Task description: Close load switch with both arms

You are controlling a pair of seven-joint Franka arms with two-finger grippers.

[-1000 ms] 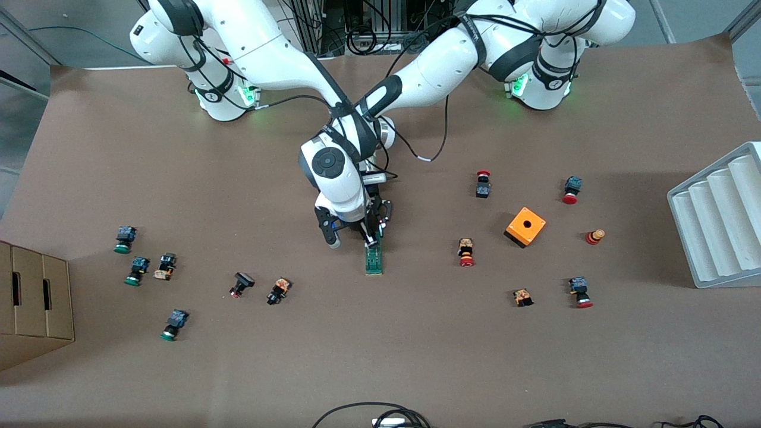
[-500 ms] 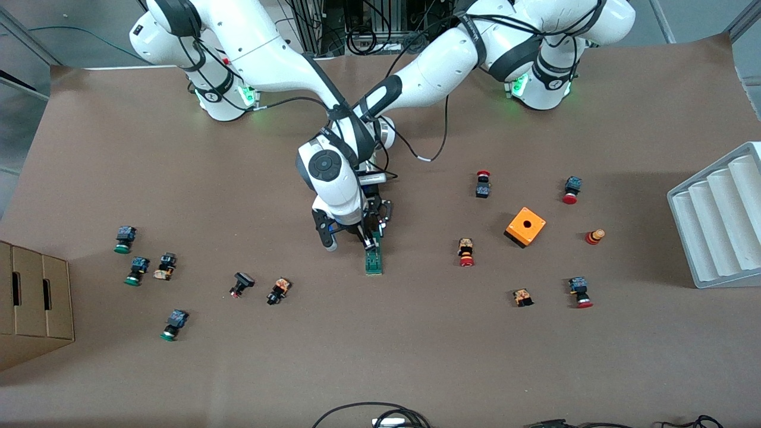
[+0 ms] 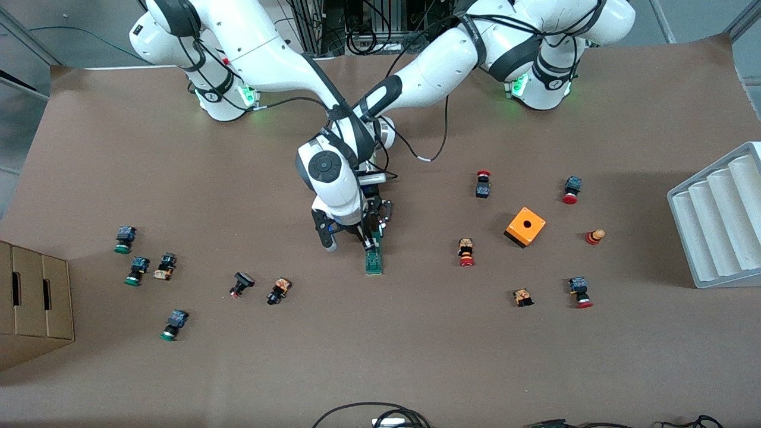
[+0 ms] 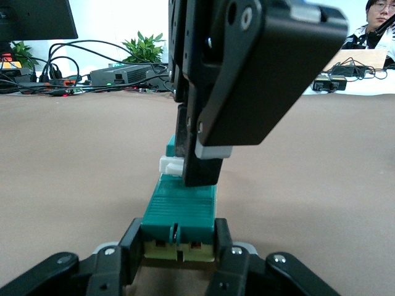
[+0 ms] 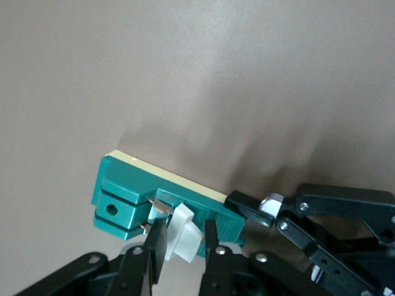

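Lying flat near the middle of the table (image 3: 416,356), the load switch (image 3: 373,261) is the green bar you see with one end pointing toward the front camera. Its other end is clamped by the left gripper (image 4: 178,256), whose fingers (image 4: 131,246) press on both sides of the green body. Over the switch's middle the right gripper (image 5: 182,243) has its fingertips (image 5: 155,242) set on either side of the white tab (image 5: 183,233); you can see them touching or nearly touching it, though a firm grip is not clear. The orange box (image 3: 525,226) sits toward the left arm's end, with push buttons (image 3: 466,252) scattered around. Both arms (image 3: 333,178) cross above the switch.
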